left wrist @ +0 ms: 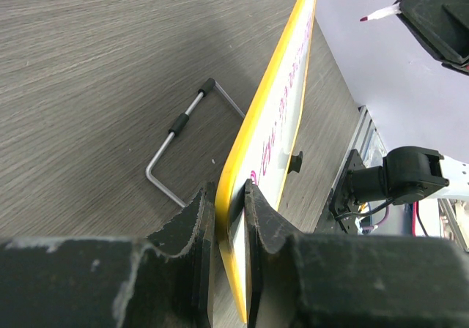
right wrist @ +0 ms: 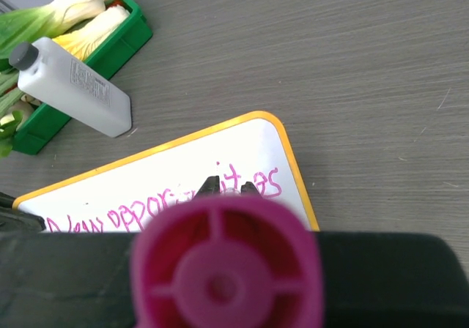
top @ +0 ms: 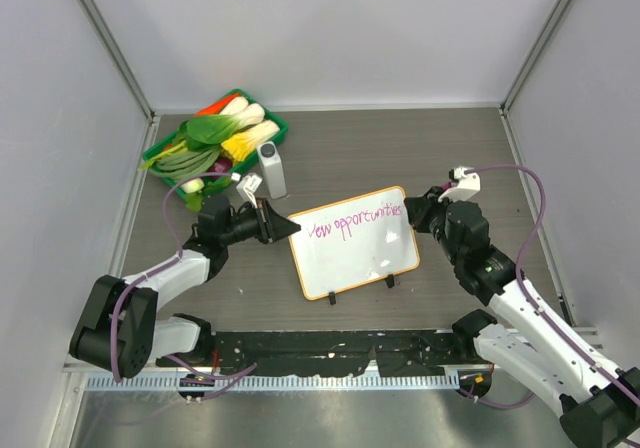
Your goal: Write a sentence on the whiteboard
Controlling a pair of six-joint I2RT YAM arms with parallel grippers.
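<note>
- Top view: the whiteboard [top: 355, 258] lies askew near the middle of the table [top: 440, 148]. The sentence [top: 355, 221] is a single pink line along its far edge, too small to read surely.
- The left gripper [top: 290, 228] is clamped on the board's left edge. The right gripper [top: 418, 206] sits at the far right corner, and its jaws are too dark to judge here.
- A green tray [top: 281, 126] of vegetables [top: 215, 133] stands far left. A white bottle [top: 272, 168] lies between it and the board.
- Left wrist view: the board [left wrist: 282, 116] shows edge-on, so the writing shrinks to a sliver. The fingers [left wrist: 194, 222] pinch the orange frame from both sides.
- The board's wire stand [left wrist: 179, 127] shows behind it, and a black clip foot [left wrist: 295, 162] juts from the board's near edge. The right gripper [left wrist: 440, 20] is cut off upper right, with the marker [left wrist: 377, 13] tip poking out.
- Right wrist view: the marker's magenta butt [right wrist: 223, 269] hides the middle letters [right wrist: 110, 220] and most of the gripper [right wrist: 231, 189]. Two fingertips [right wrist: 212, 187] close on the marker. The bottle [right wrist: 73, 86] and tray [right wrist: 121, 46] sit upper left, partly cropped.
</note>
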